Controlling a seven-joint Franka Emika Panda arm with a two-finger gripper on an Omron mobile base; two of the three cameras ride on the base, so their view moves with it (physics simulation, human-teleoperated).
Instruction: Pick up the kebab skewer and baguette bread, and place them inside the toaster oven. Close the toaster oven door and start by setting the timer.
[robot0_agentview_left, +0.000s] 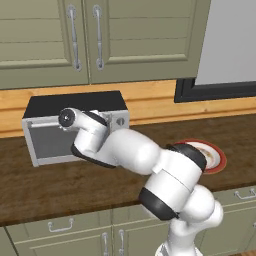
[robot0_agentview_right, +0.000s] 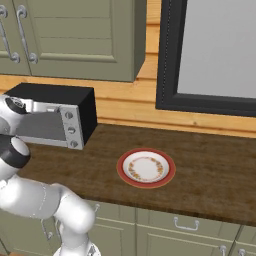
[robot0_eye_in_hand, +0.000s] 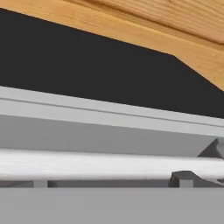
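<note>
Left base view: the toaster oven stands at the rear left of the wooden surface, against the wall; the arm reaches to its door front. Bare surface lies ahead of it.

Right base view: a red-rimmed plate sits well apart to the oven's right.

Hand view: the toaster oven door and its bar handle lie close ahead. Claw released.

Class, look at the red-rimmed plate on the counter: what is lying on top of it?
The plate shows just its patterned white centre, with no food on it. In the left base view the arm covers part of it.
</note>
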